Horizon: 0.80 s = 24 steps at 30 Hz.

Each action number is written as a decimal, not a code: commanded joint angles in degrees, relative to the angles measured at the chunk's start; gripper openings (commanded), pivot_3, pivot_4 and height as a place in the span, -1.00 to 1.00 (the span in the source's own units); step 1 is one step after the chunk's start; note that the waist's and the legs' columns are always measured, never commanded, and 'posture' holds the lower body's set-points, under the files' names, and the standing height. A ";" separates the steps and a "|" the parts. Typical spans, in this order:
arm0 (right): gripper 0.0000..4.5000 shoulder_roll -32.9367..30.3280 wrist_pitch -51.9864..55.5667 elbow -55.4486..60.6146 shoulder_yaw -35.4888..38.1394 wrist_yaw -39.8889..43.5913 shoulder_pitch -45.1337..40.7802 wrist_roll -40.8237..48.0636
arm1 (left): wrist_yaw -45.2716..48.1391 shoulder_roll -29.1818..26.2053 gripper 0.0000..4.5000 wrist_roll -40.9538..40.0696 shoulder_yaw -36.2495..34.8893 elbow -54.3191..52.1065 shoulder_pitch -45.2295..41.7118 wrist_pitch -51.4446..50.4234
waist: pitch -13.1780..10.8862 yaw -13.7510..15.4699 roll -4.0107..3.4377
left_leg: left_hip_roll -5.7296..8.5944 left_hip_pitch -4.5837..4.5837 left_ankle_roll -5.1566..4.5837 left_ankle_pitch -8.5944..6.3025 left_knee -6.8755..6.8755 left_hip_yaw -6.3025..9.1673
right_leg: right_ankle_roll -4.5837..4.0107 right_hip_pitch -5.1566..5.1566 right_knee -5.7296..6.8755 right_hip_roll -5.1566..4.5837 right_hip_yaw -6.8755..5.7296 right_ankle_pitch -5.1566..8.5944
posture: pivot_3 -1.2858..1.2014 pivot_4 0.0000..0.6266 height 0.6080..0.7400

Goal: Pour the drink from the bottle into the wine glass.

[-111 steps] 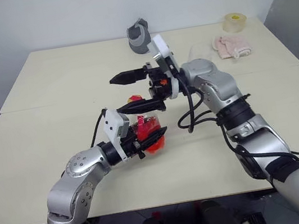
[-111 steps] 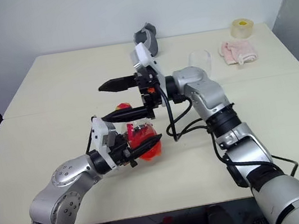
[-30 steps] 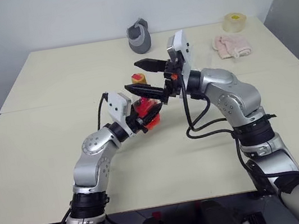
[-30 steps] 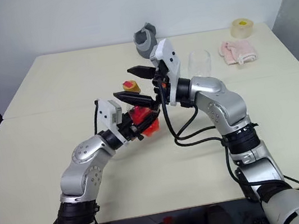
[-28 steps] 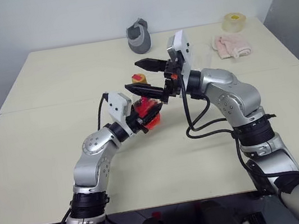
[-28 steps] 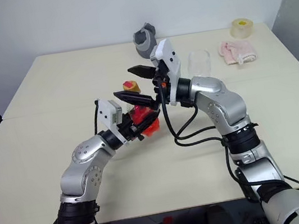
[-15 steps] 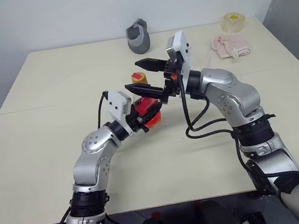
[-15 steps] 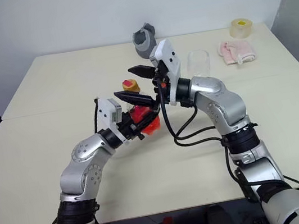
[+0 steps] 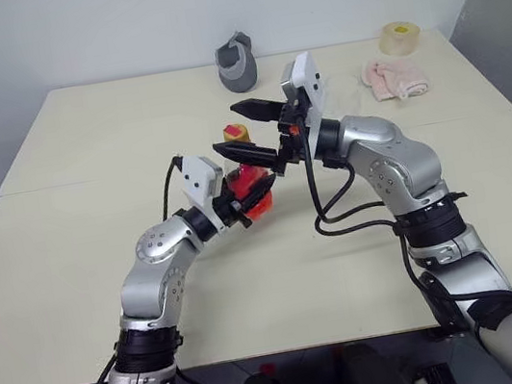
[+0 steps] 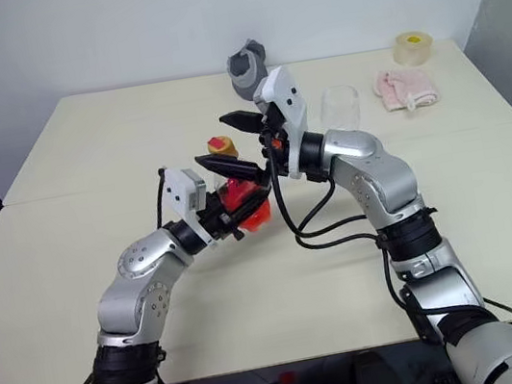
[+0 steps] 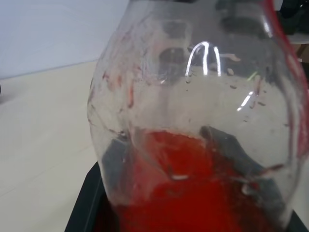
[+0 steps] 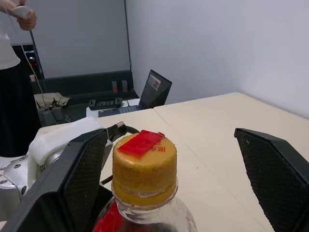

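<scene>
bottle [image 9: 247,185] with drink [image 11: 193,203] held above table [image 9: 96,227], clamped in left gripper [image 9: 252,191]; cap [image 12: 144,166] on; right gripper [image 9: 248,130] spread wide, straddling cap. Past second: no real change, uncapping pending. Right wrist view shows cap untouched; wine glass [image 10: 340,107] probably behind right arm

Right claw [image 10: 234,144] fingers wide, clear gaps beside yellow cap [image 12: 144,165], near table bare

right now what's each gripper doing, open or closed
left gripper: shut on the bottle.
right gripper: open, one finger on each side of the bottle's cap, not gripping it.
</scene>
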<state>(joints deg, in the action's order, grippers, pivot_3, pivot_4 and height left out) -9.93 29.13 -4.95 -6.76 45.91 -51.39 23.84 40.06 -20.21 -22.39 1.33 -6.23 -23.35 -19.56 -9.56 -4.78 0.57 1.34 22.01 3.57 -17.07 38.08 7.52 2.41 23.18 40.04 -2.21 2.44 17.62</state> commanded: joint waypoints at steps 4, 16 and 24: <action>1.00 -1.07 0.03 2.46 1.49 -0.07 -0.46 0.89 | -0.20 -0.89 -0.21 -0.70 -1.06 -4.57 1.45 0.42 | 0.00 0.01 0.00 | 0.00 0.00 0.00 0.00 0.00 0.00 | 0.00 0.00 0.00 0.00 0.00 0.00 | 0.03 -0.52 1.00; 1.00 -10.84 0.71 5.38 2.79 3.15 5.91 0.68 | -0.19 -2.39 -0.21 -1.45 -2.80 -5.45 2.19 -0.22 | 0.00 0.20 0.00 | 0.03 0.02 -0.02 0.00 0.02 -0.03 | 0.00 -0.03 -0.02 -0.01 0.01 0.00 | 0.03 -0.52 1.00; 1.00 -9.94 2.78 7.94 2.72 3.18 5.68 3.63 | -0.12 -2.06 -0.21 -1.28 -2.53 -5.16 1.87 -0.31 | 0.00 -0.04 0.00 | -0.02 0.01 -0.02 0.00 -0.01 -0.04 | 0.00 -0.02 -0.01 0.03 0.02 0.00 | 0.03 -0.52 1.00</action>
<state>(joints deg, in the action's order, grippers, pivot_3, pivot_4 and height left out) -20.68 31.62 -0.07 -4.77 48.71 -44.52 25.65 39.59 -22.35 -22.63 -0.57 -8.79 -20.60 -20.89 -9.56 -4.82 0.58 1.32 22.02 3.55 -17.08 38.08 7.48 2.41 23.16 40.03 -2.18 2.45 17.62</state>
